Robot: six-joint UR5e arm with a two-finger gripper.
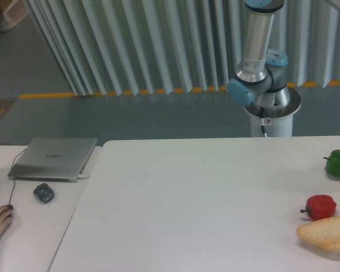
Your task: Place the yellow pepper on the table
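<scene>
No yellow pepper appears on the white counter [204, 204], which carries a green pepper [339, 163], a red pepper [321, 206] and bread [325, 233] (all at its right edge). The gripper is out of frame, its state unknown; placement apparently remains undone.

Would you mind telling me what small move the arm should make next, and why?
Probably bring the gripper down into view over the bare middle of the table: no yellow pepper shows, only the green pepper, red pepper and bread at its right edge.
</scene>
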